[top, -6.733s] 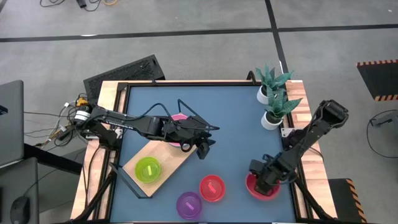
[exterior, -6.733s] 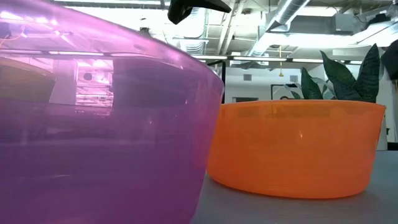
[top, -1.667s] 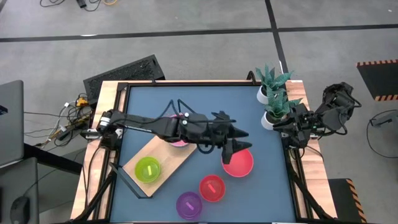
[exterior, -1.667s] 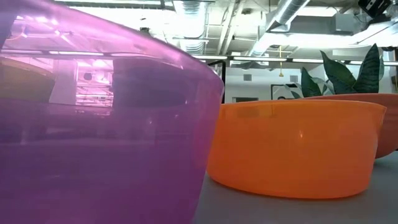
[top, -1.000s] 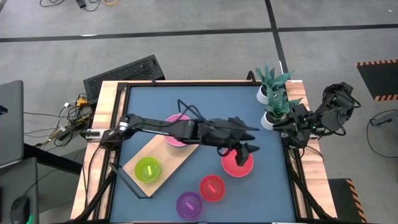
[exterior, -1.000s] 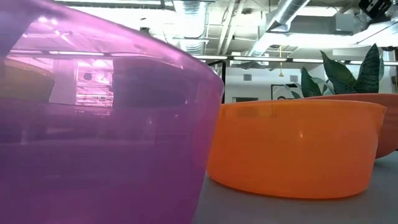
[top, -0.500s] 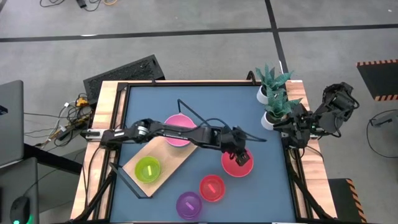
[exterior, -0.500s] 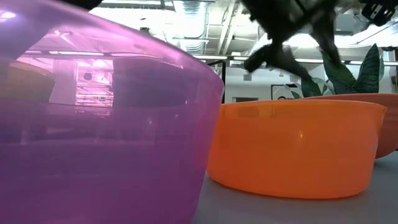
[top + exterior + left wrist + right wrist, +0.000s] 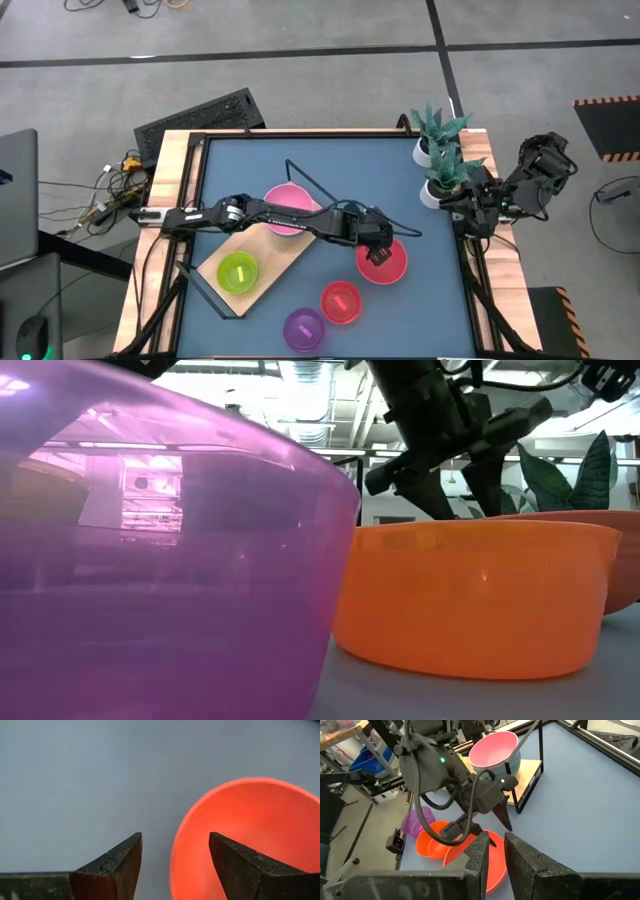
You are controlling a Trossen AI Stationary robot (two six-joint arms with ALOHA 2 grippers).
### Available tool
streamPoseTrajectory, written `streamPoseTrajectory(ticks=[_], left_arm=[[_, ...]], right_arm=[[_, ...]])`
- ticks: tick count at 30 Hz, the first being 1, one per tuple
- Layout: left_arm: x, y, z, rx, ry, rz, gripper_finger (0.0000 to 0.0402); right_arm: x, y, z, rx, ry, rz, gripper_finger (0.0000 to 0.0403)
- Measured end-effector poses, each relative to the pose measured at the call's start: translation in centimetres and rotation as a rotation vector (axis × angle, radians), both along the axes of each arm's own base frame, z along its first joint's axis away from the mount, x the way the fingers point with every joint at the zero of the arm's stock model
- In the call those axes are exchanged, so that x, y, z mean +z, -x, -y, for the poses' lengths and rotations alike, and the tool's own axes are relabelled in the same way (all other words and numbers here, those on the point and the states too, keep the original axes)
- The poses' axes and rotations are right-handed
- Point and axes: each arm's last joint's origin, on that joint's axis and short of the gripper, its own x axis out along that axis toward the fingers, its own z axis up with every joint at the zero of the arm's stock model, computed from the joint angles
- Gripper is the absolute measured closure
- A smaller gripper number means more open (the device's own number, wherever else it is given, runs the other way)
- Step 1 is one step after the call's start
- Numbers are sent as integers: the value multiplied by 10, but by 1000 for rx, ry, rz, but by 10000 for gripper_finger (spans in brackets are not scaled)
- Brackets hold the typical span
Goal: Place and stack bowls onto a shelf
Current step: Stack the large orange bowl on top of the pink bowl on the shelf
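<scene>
The large red bowl [image 9: 392, 268] rests on its base on the blue tabletop, right of the middle. My left gripper [image 9: 380, 252] slants down over its left rim, open. In the left wrist view the gripper [image 9: 175, 865] has one finger outside the bowl [image 9: 250, 820] and one above its inside, and nothing shows them touching it. The wooden shelf [image 9: 270, 255] carries a pink bowl [image 9: 290, 208] at its far end and a lime green bowl [image 9: 238, 272] at its near end. My right gripper [image 9: 497, 857] waits at the table's right edge with a narrow gap between its fingers, holding nothing.
A small red bowl [image 9: 340, 302] and a purple bowl [image 9: 304, 328] stand near the table's front edge. Two potted plants [image 9: 440, 155] stand at the far right corner, next to my right arm. The shelf's black wire frame [image 9: 300, 172] rises beside the pink bowl.
My left gripper has come down onto the large red bowl's left rim, tipping from nearly level into a downward slant and moving toward the table's right. It has stayed open. The bowl has kept its place.
</scene>
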Motion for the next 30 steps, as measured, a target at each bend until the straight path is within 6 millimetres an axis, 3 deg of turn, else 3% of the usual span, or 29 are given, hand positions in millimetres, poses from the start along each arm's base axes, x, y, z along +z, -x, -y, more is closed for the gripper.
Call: streamPoseTrajectory(ticks=[16, 20, 27, 30], left_arm=[[-35, -3, 2, -34, 155, -92, 200], [-34, -3, 1, -29, 160, -87, 249], [-34, -3, 2, -40, 163, -88, 378], [-33, -5, 2, -38, 169, -64, 395]], right_arm=[[0, 0, 0, -3, 1, 2, 314], [0, 0, 0, -4, 1, 2, 314], [0, 0, 0, -6, -2, 2, 314], [0, 0, 0, -7, -2, 2, 314]])
